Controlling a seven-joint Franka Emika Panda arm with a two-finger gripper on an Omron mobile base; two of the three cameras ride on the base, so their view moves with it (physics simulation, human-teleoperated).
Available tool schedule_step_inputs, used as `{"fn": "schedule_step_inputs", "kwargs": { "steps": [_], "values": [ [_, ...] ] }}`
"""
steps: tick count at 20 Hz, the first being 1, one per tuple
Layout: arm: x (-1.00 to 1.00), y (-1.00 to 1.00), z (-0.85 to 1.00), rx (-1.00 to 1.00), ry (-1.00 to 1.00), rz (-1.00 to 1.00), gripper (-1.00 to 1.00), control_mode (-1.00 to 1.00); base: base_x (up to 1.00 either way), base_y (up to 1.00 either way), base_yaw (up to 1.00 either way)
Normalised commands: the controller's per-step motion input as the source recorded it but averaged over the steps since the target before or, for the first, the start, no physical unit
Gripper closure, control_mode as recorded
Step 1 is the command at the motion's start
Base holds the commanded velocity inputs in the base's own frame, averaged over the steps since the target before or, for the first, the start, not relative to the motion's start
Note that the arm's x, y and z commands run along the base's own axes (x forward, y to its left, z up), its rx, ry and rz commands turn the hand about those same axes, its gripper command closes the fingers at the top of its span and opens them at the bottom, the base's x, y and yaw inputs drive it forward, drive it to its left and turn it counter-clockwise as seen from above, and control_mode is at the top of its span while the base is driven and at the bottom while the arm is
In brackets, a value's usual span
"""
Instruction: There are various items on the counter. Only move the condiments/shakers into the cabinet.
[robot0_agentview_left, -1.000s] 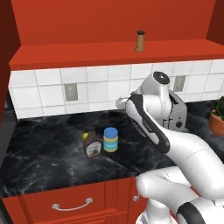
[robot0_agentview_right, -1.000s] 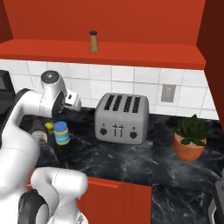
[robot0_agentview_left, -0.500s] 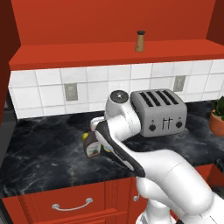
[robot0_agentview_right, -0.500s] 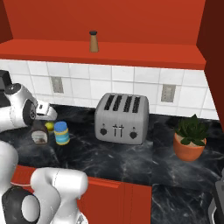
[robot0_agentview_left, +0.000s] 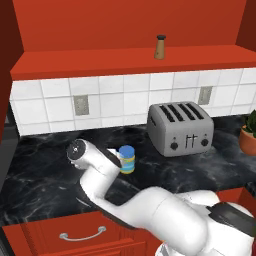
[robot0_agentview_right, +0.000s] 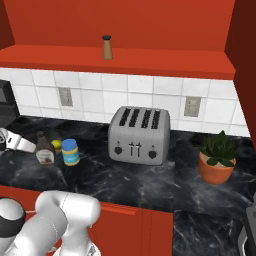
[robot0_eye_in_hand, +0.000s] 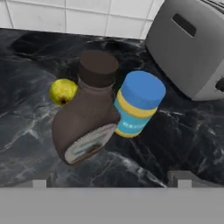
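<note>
Swung down to the left end of the bench (robot0_agentview_right: 125, 182) within the last second, off the toaster (robot0_agentview_right: 140, 135) side, with the claw (robot0_eye_in_hand: 111, 181) wide open and empty, facing the group. Left to right in the hand view: yellow fruit (robot0_eye_in_hand: 62, 91), brown bottle (robot0_eye_in_hand: 89, 111), blue-capped jar (robot0_eye_in_hand: 138, 103). Tan shaker (robot0_agentview_right: 107, 47) already up in the cabinet (robot0_agentview_right: 150, 60); bottle and jar not yet moved.

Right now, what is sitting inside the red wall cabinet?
The small tan shaker stands upright on the cabinet shelf floor. The dark brown bottle and blue-capped jar are on the counter. The cabinet's upper part is out of frame.
</note>
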Motion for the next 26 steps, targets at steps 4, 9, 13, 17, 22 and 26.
{"fn": "schedule_step_inputs", "kwargs": {
  "steps": [4,9,13,17,22,26],
  "values": [
    [0.08,0.92,-0.16,-0.27,-0.45,-0.19,-1.0,-1.0,0.0,0.0,0.0],
    [0.0,0.47,-0.27,-0.25,-0.5,-0.04,-1.0,-1.0,0.0,0.0,0.0],
    [0.03,0.0,0.0,0.0,-0.04,0.0,-1.0,-1.0,0.0,0.0,0.0],
    [0.0,-0.01,0.0,0.06,-0.05,0.0,-1.0,-1.0,0.0,0.0,0.0],
    [-0.05,-0.25,-0.01,0.12,-0.19,-0.1,-1.0,-1.0,0.0,0.0,0.0],
    [0.15,-0.05,-0.01,0.0,-0.03,-0.03,-1.0,-1.0,0.0,0.0,0.0]
  ]
}}
